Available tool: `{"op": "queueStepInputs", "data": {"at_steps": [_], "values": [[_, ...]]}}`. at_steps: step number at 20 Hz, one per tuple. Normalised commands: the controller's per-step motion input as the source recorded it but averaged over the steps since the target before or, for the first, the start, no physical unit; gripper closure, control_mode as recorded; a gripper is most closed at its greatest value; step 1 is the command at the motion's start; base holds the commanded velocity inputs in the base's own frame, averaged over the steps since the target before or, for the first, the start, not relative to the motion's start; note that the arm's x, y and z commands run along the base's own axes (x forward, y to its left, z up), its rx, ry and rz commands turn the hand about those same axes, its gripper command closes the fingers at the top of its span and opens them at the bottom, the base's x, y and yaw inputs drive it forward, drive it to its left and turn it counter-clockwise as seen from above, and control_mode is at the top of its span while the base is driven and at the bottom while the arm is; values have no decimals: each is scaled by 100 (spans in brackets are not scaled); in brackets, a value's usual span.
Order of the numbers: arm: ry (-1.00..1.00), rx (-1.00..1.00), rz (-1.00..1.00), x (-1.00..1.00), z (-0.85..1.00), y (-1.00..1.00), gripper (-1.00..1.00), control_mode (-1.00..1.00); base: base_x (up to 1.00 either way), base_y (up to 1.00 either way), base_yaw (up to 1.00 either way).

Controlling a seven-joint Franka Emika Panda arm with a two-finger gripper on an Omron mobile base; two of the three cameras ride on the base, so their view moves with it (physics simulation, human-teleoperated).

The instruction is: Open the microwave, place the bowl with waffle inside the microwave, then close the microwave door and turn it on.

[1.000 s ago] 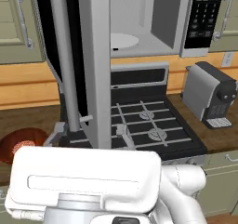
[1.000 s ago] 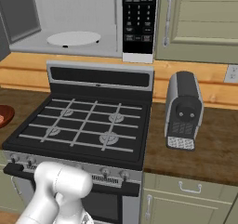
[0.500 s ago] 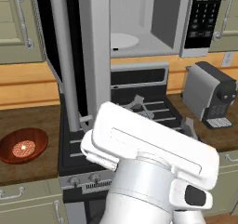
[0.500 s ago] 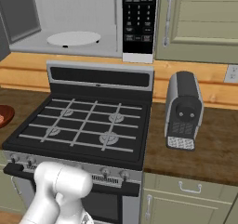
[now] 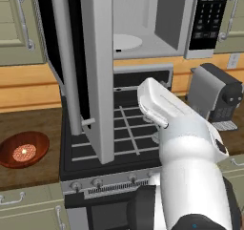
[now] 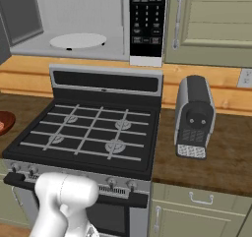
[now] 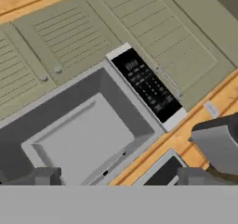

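Arm: my white Franka arm [image 5: 186, 152] rises in the foreground of the left base view, over the front of the black-and-silver gas stove [image 6: 93, 133]; nothing is carried on it that I can see
Claw: the two-finger gripper [image 7: 118, 176] shows just its two dark tips at the bottom of the hand view, set wide apart with nothing between them, so I read it as spread and empty
Bowl: the shallow glossy reddish-brown bowl [image 5: 24, 149] sits on the dark wooden counter [image 5: 28, 129] left of the stove, well apart from the arm
Waffle: the small round tan-orange waffle [image 5: 24, 152] lies in the middle of the bowl
Door: the wide light grey-framed microwave door [image 5: 97, 71] with its long vertical grey handle [image 5: 66, 62] stands swung fully out, edge-on to the left camera
Microwave: the large boxy light grey over-range microwave [image 6: 83, 24] is open above the stove; its white round turntable [image 6: 78, 40] is bare and the black keypad panel [image 6: 147, 19] is at its right
Aside: a dark grey coffee machine [image 6: 194, 115] stands on the counter right of the stove
Done: by my judgement, opening is finished
Left: fetching the bowl, setting it on the turntable, shutting the door, pressing the keypad
Next: I would swing the hand left and down to the bowl's rim; the open door hangs between, so it needs a wide berth
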Motion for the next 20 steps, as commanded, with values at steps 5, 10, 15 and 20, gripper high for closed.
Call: {"op": "queueStepInputs", "data": {"at_steps": [5, 10, 15, 20], "values": [[0, 43, 36, 41, -41, -63, -100, -100, 0, 0, 0], [6, 64, 35, 26, -3, -33, -100, -100, 0, 0, 0], [15, 55, 40, 16, -15, -3, -100, -100, 0, 0, 0], [1, 29, 48, 2, -4, 22, -100, -100, 0, 0, 0]]}}
